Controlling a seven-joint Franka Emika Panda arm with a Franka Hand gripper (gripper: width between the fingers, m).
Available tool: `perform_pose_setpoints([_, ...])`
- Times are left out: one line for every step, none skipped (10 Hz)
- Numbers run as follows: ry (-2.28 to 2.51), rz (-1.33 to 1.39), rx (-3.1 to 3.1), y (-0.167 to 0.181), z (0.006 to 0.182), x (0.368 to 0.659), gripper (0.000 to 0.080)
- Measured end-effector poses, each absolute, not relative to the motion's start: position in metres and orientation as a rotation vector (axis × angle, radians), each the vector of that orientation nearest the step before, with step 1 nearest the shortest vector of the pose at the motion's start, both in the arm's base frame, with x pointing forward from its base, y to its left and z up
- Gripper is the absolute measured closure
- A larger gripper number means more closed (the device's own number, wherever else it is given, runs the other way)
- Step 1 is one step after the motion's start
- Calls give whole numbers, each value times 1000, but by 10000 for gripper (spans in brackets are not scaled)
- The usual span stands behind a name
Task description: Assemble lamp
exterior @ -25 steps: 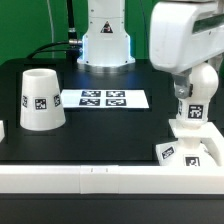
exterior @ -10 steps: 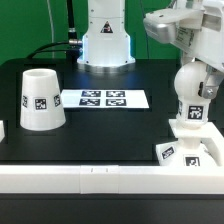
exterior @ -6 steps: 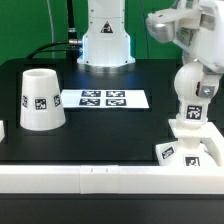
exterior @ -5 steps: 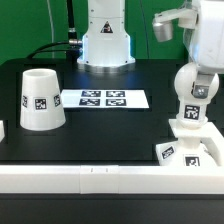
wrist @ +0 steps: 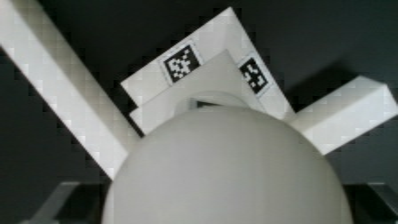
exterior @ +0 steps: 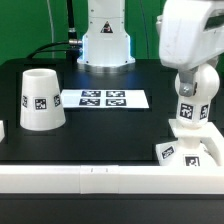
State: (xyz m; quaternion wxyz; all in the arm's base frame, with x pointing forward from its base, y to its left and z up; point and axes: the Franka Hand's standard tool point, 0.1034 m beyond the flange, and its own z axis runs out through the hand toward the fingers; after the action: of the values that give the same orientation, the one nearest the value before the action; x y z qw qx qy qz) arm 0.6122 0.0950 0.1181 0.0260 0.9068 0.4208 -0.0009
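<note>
The white bulb point(exterior: 194, 102) stands upright on the stepped square base point(exterior: 190, 150) at the front of the exterior view's right. My gripper point(exterior: 193, 86) hangs straight over the bulb with its fingers down either side of the bulb's upper half. In the wrist view the bulb point(wrist: 214, 160) fills the middle, and the fingers have closed on it, so the gripper point(wrist: 210, 202) is holding it. The base's tagged top point(wrist: 214, 65) shows beyond the bulb. The tapered shade point(exterior: 40, 98) stands mouth down at the exterior view's left, far from the gripper.
The marker board point(exterior: 103, 98) lies flat in the middle at the back. A long white border rail point(exterior: 100, 178) runs along the front edge, touching the base; rails also show in the wrist view point(wrist: 71, 85). The arm's pedestal point(exterior: 105, 40) stands behind.
The hand has turned about the bulb's upright axis, turning the gripped bulb with it. Bulb, base and shade stay where they were.
</note>
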Motion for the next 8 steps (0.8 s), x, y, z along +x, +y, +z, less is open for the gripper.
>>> perform_pose_setpoints([1127,5,2890,95,118,612,220])
perform_pose_setpoints([985,7,2947,95,118,612,220])
perform_pose_setpoints([878,8,2983,94,118,612,220])
perform_pose_setpoints([798,9,3003,95,117,611,220])
perform_pose_setpoints([675,12,3036,96,118,611,220])
perform_pose_setpoints([573,13,3060,96,118,611,220])
perform_pose_setpoints([477,15,3079,96,118,611,220])
perform_pose_setpoints([390,16,3094,96,118,611,220])
